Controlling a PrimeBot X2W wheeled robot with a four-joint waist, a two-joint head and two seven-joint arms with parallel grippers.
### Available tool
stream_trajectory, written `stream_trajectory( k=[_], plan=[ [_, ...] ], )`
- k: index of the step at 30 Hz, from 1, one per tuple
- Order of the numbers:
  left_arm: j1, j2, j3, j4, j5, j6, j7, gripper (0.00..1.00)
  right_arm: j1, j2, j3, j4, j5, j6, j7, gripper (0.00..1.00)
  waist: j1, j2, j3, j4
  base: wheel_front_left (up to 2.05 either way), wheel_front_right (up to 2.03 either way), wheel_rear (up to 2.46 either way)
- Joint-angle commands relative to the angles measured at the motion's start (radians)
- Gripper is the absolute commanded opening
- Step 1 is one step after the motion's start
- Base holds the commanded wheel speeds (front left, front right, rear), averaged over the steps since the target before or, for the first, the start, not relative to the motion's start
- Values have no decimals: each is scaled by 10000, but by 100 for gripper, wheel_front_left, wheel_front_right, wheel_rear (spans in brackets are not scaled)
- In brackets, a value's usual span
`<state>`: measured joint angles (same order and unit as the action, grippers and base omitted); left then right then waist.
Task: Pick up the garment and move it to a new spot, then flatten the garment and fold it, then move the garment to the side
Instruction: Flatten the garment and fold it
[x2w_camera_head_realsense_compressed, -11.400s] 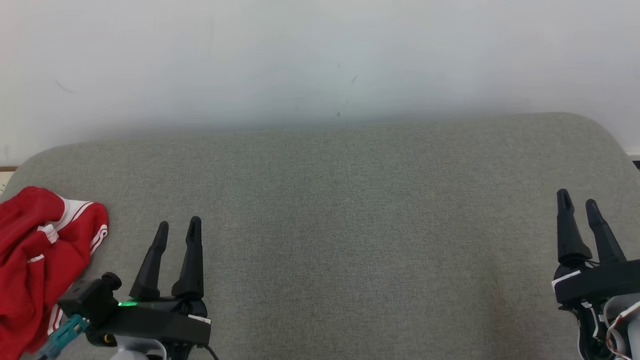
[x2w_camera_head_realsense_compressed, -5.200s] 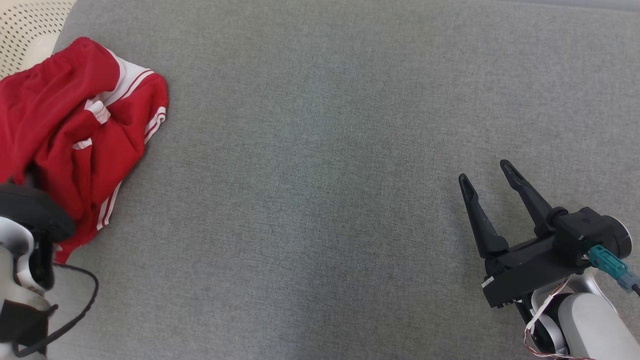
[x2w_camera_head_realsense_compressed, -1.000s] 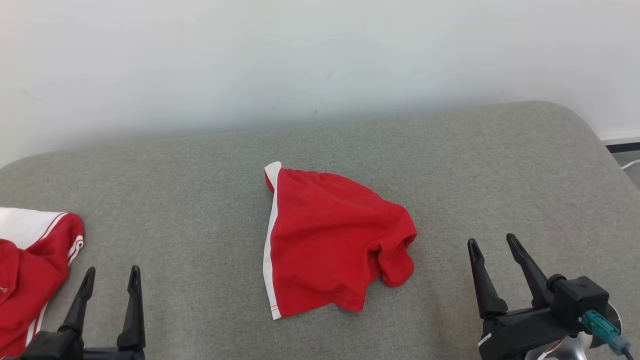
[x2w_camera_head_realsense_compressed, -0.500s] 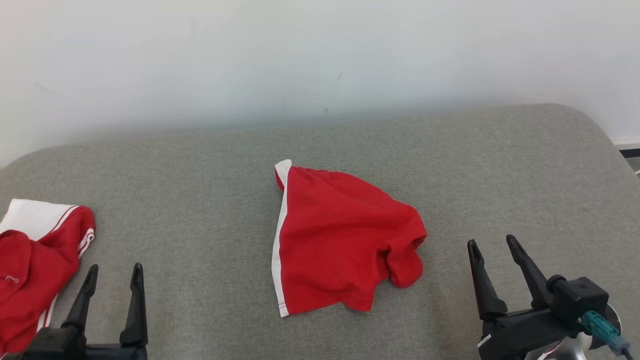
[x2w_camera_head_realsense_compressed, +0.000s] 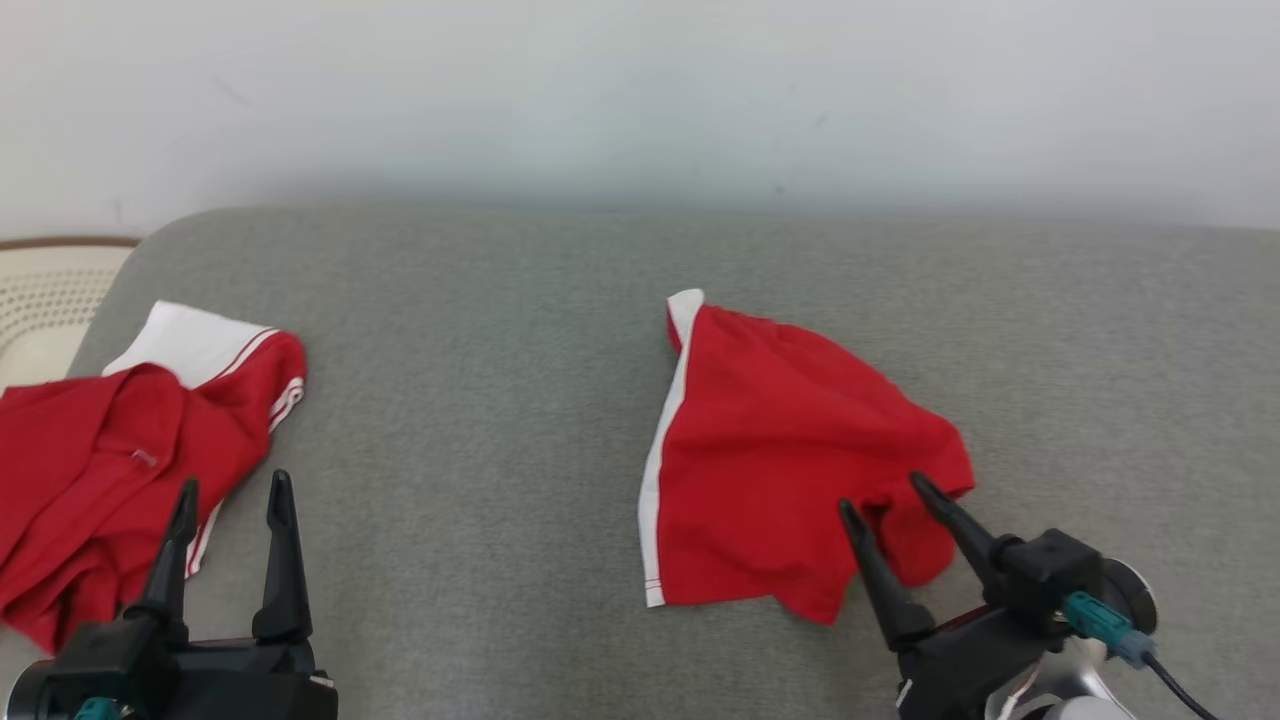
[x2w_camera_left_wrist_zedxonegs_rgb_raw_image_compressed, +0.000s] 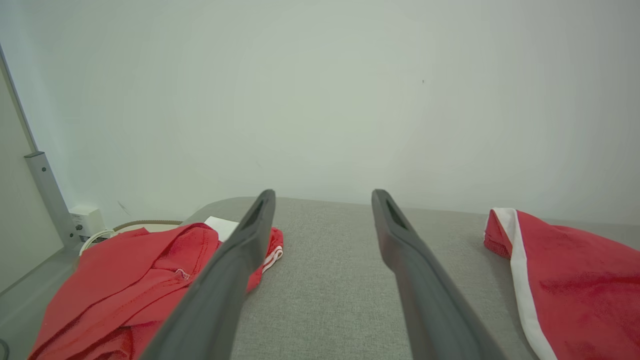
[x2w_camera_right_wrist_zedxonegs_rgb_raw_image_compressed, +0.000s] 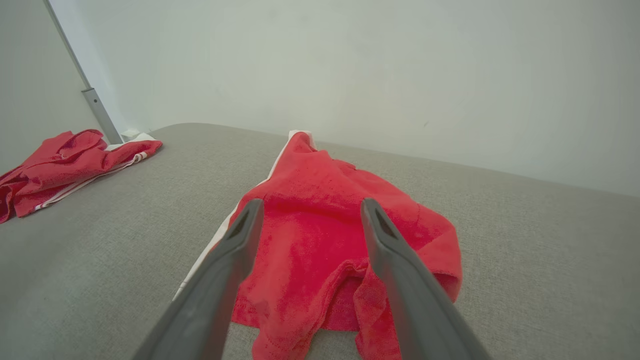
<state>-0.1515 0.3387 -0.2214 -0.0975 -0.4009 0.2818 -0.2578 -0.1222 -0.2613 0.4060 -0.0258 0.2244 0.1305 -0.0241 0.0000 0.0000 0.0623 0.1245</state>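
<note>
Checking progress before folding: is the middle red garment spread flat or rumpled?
Rumpled: the garment lies unevenly, its near right corner bunched in loose folds by the right gripper.

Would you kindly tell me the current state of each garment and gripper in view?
Middle garment: lying rumpled on the cushion, unfolded, not gripped.
Left garment: crumpled heap at the cushion's left edge, not gripped.
Left gripper: open, empty.
Right gripper: open, empty, fingertips over the middle garment's near corner.
</note>
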Motion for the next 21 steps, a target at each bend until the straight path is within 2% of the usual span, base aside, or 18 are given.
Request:
stream_trajectory(
  k=[1,7,13,21],
  plan=[
    [-132,-112,106,-39,86,-79,-66,100,-237,-213,361,150,123,4,75,100,0,0,501,862,0,0,0],
    [-289,-674,90,-94,406,-365,-68,100,-986,-761,1631,984,449,4,256,100,0,0,1027,1606,0,0,0],
    [-513,-1232,89,96,623,-711,-69,100,-1663,-1137,2586,1847,705,4,330,100,0,0,1465,2051,0,0,0],
    [-785,-2011,315,433,1101,-1255,-70,100,-2669,-1279,3994,2983,1020,4,386,100,0,0,1865,2283,0,0,0]
  ],
)
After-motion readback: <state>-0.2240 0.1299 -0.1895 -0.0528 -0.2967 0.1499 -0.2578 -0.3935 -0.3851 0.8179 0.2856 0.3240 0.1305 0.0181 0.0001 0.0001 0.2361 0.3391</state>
